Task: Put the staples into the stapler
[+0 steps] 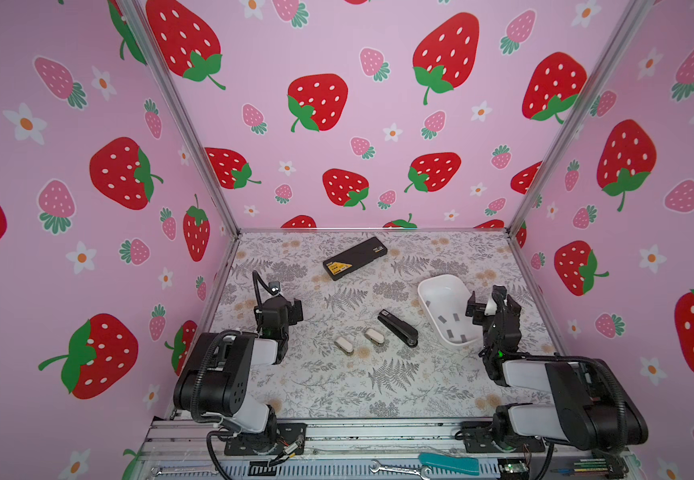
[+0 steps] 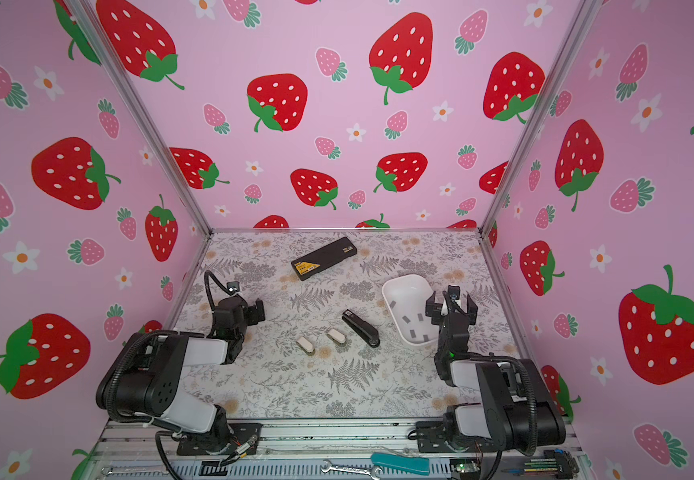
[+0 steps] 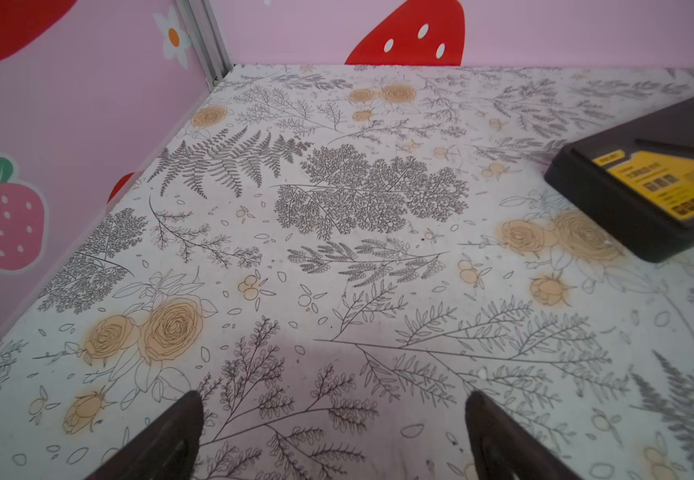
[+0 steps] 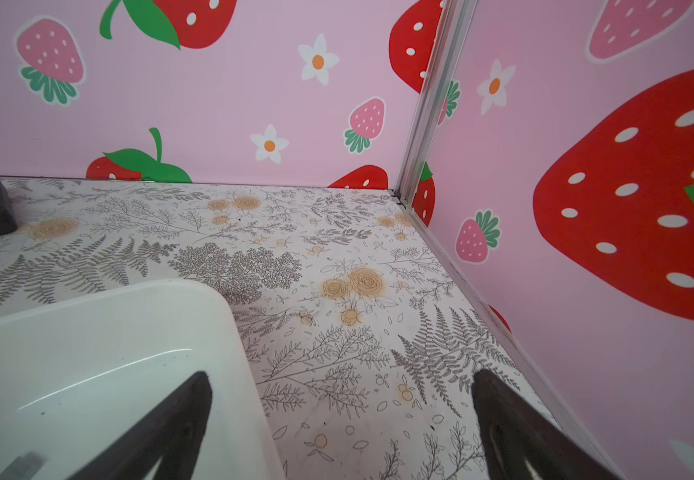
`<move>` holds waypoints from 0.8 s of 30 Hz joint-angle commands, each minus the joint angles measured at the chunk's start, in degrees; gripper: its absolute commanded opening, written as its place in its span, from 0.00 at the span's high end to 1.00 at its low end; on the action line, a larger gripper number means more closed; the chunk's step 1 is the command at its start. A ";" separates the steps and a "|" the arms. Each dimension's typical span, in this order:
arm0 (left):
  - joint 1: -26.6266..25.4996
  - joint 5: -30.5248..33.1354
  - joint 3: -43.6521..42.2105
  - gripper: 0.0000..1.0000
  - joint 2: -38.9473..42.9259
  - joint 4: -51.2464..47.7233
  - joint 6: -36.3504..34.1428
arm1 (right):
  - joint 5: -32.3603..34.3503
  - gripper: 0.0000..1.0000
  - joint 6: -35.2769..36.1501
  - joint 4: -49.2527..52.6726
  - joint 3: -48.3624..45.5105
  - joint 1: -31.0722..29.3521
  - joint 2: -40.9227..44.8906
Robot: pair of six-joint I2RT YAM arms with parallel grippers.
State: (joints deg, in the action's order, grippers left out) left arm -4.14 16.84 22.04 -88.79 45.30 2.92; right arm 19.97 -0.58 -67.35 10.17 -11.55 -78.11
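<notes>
Nothing loaded yet. Staples [image 1: 442,319] sit in the white tray [image 1: 445,277]; black stapler [image 1: 398,328] lies near it and looks closed. Left gripper [image 3: 332,399] and right gripper [image 4: 341,376] are both spread wide and empty, with the right over the tray's edge. Remaining: open stapler, pick strip, insert, close.

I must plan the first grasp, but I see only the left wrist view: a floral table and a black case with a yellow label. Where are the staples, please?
Observer: The staples lie as several grey strips inside a white tray, on the right half of the table.
Operator: And where do I load them?
Observer: A black stapler lies on the table just left of that tray, apart from it.
Operator: Is the other arm holding anything?
Observer: No. The right gripper is open and empty, at the tray's right rim.
</notes>
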 commanded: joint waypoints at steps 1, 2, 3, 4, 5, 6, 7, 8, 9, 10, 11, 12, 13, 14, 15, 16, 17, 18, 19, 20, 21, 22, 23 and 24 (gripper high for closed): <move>0.03 -0.47 1.45 0.00 0.19 3.24 -0.92 | -2.25 0.01 2.20 -11.43 -2.05 0.36 -4.61; 0.02 -0.39 1.59 0.00 0.13 3.30 -0.90 | -3.71 0.01 2.73 -14.85 -2.35 0.31 -7.72; 0.17 -0.58 1.69 0.00 0.33 2.76 -0.75 | -5.73 0.01 3.88 -16.63 -2.15 0.37 -10.20; 0.18 -0.62 1.69 0.01 0.20 2.98 -0.80 | -8.43 0.01 4.98 -18.64 -1.58 0.29 -12.72; 0.19 -0.63 1.77 0.01 0.12 2.80 -0.72 | -7.69 0.01 4.54 -18.35 -1.13 0.30 -12.95; 0.27 -0.83 1.86 0.01 0.21 2.48 -0.72 | -5.71 0.01 3.52 -14.08 0.06 0.24 -11.81; 0.39 -0.87 1.95 0.01 0.16 2.50 -0.63 | -3.90 0.01 2.25 -9.70 2.09 0.50 -11.63; 0.46 -1.02 1.95 0.01 0.11 2.36 -0.69 | -3.22 0.01 1.30 -9.38 3.39 1.14 -12.85; 0.53 -1.16 2.00 0.01 0.19 2.25 -0.56 | -4.70 0.01 0.56 -8.59 3.70 2.11 -12.77; 0.57 -1.24 2.04 0.01 0.14 2.17 -0.50 | -4.73 0.01 0.03 -5.84 4.37 2.48 -12.00; 0.63 -1.37 2.13 0.01 0.18 2.00 -0.44 | -4.93 0.01 0.00 -5.98 4.40 2.71 -12.11; 0.71 -1.47 2.13 0.01 0.13 2.00 -0.46 | -4.88 0.01 -0.03 -6.87 4.24 2.68 -12.34; 0.71 -1.49 2.13 0.01 0.14 1.98 -0.31 | -4.91 0.01 0.05 -6.32 4.32 2.68 -12.19; 0.73 -1.52 2.13 0.01 0.21 2.01 -0.45 | -4.99 0.01 -0.08 -6.00 4.33 2.69 -12.07; 0.77 -1.63 2.13 0.01 0.20 1.93 -0.43 | -4.88 0.01 0.05 -6.20 4.33 2.69 -12.15; 0.71 -1.60 2.13 0.01 0.21 1.99 -0.46 | -4.91 0.01 0.05 -6.26 4.33 2.67 -12.14; 0.69 -1.60 2.13 0.01 0.22 1.99 -0.38 | -4.94 0.01 0.06 -6.13 4.33 2.70 -12.14; 0.71 -1.64 2.13 0.01 0.22 1.96 -0.46 | -4.95 0.01 0.05 -6.21 4.34 2.68 -12.16; 0.72 -1.57 2.13 0.01 0.21 1.94 -0.46 | -4.99 0.01 0.10 -6.21 4.32 2.70 -12.10; 0.72 -1.63 2.13 0.01 0.36 2.02 -0.46 | -4.96 0.01 0.13 -6.26 4.33 2.69 -12.16; 0.71 -1.64 2.17 0.01 0.28 1.91 -0.46 | -4.96 0.01 0.18 -6.14 4.46 2.67 -12.20; 0.71 -1.72 2.07 0.01 0.31 1.98 -0.45 | -5.00 0.01 0.14 -5.70 4.78 2.73 -12.31; 0.73 -1.64 2.04 0.01 0.37 1.99 -0.46 | -5.07 0.01 0.14 -5.35 5.02 2.69 -12.43; 0.77 -1.66 2.06 0.01 0.32 2.06 -0.44 | -5.21 0.01 0.06 -5.25 5.06 2.70 -12.48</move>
State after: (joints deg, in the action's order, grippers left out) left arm -3.60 15.77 22.48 -88.71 46.24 2.81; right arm 15.29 -0.14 -72.73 14.22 -9.19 -90.61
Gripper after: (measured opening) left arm 0.989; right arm 0.994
